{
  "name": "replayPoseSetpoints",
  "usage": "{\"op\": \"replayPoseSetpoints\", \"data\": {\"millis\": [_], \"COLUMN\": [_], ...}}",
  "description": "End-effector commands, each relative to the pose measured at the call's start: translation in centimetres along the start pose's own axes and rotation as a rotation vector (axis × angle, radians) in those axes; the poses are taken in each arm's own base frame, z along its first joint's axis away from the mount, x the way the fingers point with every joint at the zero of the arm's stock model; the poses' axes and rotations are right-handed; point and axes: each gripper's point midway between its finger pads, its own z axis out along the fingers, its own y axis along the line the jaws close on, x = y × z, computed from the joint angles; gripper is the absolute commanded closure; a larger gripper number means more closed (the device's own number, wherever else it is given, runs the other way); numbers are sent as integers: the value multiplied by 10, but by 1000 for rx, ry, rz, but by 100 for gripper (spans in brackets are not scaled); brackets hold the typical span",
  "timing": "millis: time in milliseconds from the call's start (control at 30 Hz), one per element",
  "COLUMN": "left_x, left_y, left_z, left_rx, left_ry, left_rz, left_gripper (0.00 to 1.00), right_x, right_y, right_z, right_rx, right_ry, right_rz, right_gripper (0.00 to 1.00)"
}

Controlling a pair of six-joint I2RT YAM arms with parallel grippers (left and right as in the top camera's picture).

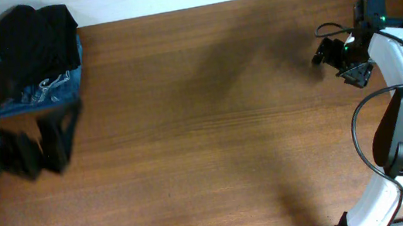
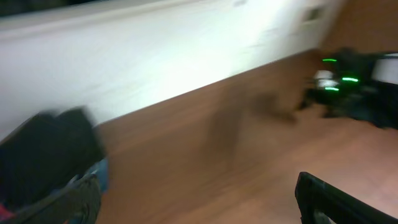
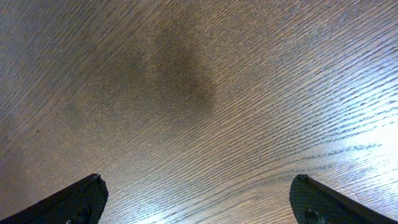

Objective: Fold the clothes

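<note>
Where the brown wood-grain table (image 1: 213,143) meets a white wall (image 2: 155,56), the clothes (image 1: 32,41) lie heaped at its far left corner, blue patterned fabric (image 1: 46,90) under black; the left gripper (image 1: 39,150) hangs beside them, jaws spread, empty; the right gripper (image 3: 202,205) gapes over wood, holding nothing.

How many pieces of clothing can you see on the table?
2 told apart, heaped at the far left corner of the table: a black garment on top, a blue patterned garment showing at its near edge. More may be hidden.
</note>
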Motion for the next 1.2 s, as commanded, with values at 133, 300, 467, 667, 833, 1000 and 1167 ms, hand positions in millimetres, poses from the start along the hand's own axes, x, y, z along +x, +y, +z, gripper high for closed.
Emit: {"op": "replayPoseSetpoints", "data": {"millis": [133, 300, 467, 667, 833, 1000, 1167], "left_x": [6, 27, 44, 45, 46, 55, 69], "left_y": [-64, -72, -69, -68, -68, -70, -68], "left_z": [-30, -30, -20, -18, -18, -11, 1], "left_rx": [174, 192, 214, 215, 216, 241, 267], "left_ry": [-92, -52, -5, 2, 3, 44, 101], "left_rz": [117, 70, 13, 6, 5, 2, -29], "left_gripper": [1, 1, 1, 1, 1, 1, 1], "right_x": [1, 1, 1, 1, 1, 1, 1], "right_y": [-4, -4, -4, -4, -4, -4, -4], "right_z": [3, 3, 3, 3, 3, 3, 3], "right_rx": [13, 13, 13, 13, 13, 13, 13], "right_ry": [5, 5, 5, 5, 5, 5, 5], "right_rz": [-5, -5, -5, -5, -5, -5, -5], "right_gripper": [1, 1, 1, 1, 1, 1, 1]}}
